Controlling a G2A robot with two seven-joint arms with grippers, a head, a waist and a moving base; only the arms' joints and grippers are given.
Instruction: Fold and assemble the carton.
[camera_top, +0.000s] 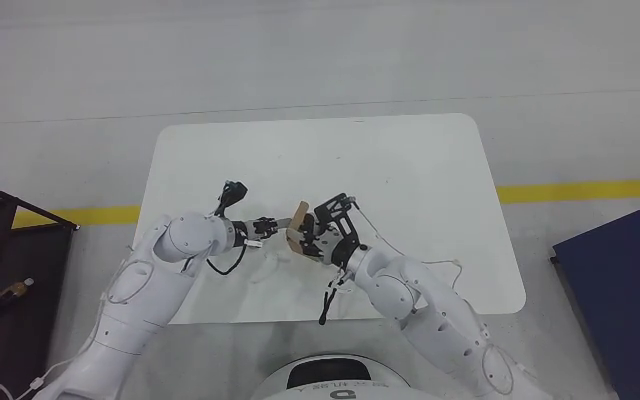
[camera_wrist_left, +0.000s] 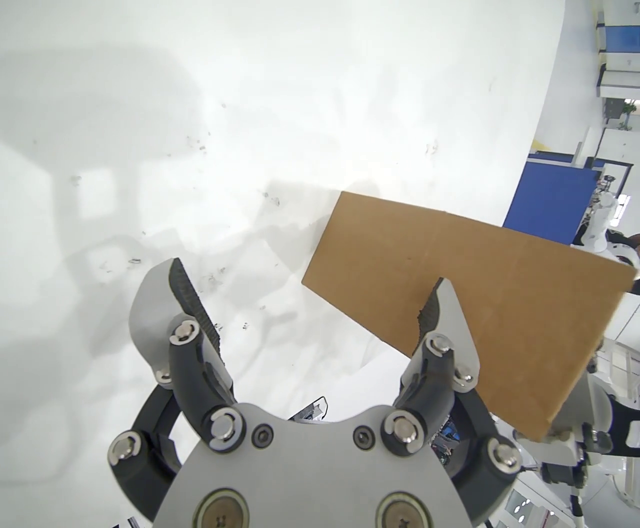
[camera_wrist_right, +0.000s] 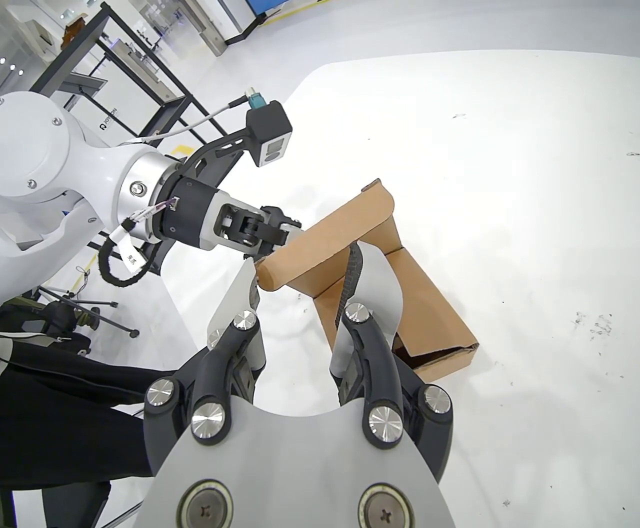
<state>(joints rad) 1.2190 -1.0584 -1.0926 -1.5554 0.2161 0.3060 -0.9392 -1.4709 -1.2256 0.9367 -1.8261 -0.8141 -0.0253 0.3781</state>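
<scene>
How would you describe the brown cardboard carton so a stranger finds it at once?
Start at the white rounded table. Toward its near edge, between the left gripper and the right gripper, lies the brown cardboard carton. It is the one brown thing, partly folded, with one flap raised.

Nothing readable on carton. White tag on cable at arm's wrist: small print, too small to make out. Black frame beyond surface: dark lettering with round mark on white panel, unclear. Yellow floor line beside surface.
</scene>
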